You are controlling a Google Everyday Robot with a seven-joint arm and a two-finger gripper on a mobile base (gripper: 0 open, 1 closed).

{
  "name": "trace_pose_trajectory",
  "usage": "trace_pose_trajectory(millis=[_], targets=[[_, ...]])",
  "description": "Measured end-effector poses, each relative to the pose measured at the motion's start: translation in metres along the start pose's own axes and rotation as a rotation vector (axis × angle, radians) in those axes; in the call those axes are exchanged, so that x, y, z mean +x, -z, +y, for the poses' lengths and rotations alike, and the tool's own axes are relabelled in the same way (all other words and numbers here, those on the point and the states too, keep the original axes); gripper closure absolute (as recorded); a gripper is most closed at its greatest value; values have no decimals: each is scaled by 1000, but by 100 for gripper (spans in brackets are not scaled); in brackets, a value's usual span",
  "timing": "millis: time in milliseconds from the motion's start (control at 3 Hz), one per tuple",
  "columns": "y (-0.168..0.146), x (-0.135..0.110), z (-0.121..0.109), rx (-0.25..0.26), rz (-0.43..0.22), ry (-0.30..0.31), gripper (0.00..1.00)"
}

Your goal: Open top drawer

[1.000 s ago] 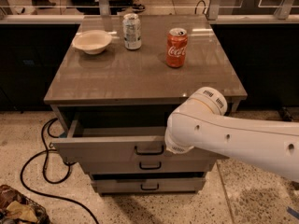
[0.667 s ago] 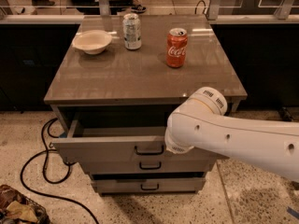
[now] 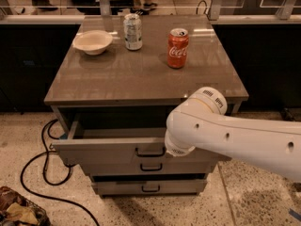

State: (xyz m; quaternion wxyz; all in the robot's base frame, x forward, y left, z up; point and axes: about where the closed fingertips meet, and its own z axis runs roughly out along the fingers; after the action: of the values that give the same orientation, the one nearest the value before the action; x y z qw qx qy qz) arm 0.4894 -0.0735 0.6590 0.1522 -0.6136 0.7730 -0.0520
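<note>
The top drawer is a wide grey drawer that stands pulled out from under the table top, with a strip of its grey interior showing. Its black loop handle sits at the centre of the front. My white arm reaches in from the right and ends at a rounded joint just right of the handle. The gripper is at that end, by the handle, hidden behind the arm.
Two narrower drawer fronts sit shut below. On the brown table top stand a white bowl, a silver can and a red cola can. A black cable lies on the floor at left.
</note>
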Motion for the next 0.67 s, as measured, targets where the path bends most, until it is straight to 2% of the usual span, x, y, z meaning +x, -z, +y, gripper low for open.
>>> trace_pose_trajectory(millis=[667], targets=[[4,-1,0,-4,1,0,100]])
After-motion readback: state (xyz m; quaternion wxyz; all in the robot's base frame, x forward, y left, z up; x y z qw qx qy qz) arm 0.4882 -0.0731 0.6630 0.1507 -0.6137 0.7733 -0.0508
